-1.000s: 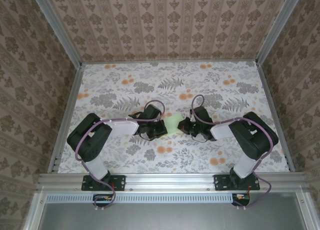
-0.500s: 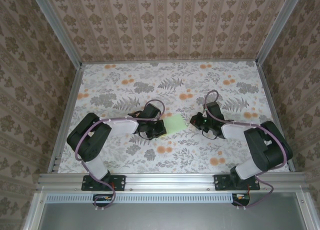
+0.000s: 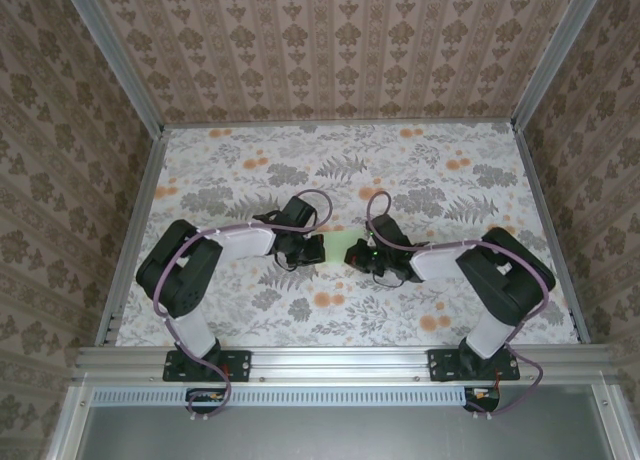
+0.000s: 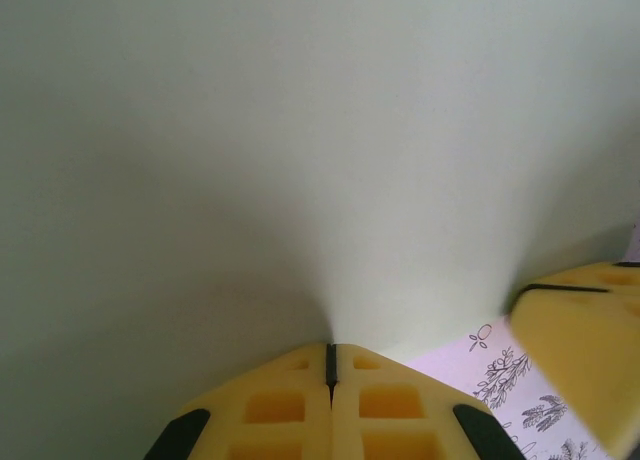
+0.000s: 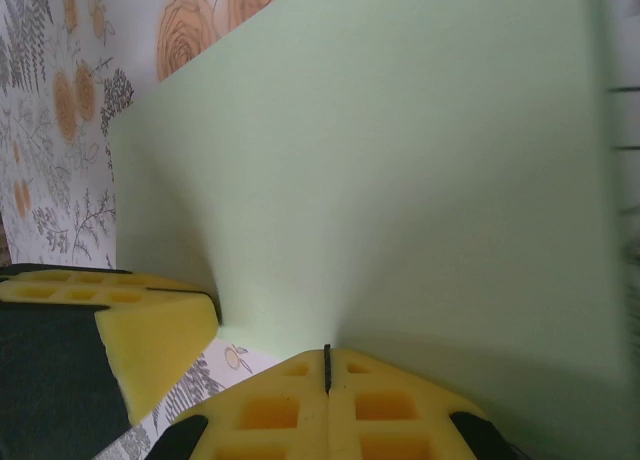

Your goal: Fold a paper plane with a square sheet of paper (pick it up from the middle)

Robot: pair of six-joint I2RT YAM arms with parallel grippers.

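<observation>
Left end effector point(image 4: 331, 365) has its fingers pressed together, clamped on one edge of the square sheet of paper point(image 4: 300, 150); the paper puckers straight out of the seam b/w the pads. Right end effector point(image 5: 326, 365) is likewise closed, tips on that same edge just beside the left one. It isn't nipped on the sheet, though, just pressing or sliding on it.

Change: half a sec ago the right arm was drawn back, well apart from the sheet on its right side. The sheet then lay flat and in plain sight on the desk point(image 3: 420, 170). Now that arm has swung back in, and the two end effectors meet at the sheet, one on either side. In both wrist views the sheet stands up off the desk, w/ the floral pattern showing under its edge. Judged: prob. a fold being brought over or a crease being set. No pointed paper plane shape yet, so plenty of the task remains.

Hard to make out: from above, a mere sliver of green shows b/w the two wrists, so fold count, crease lines & corner alignment can't be read. Both wrist views crop the sheet's far edges.
</observation>
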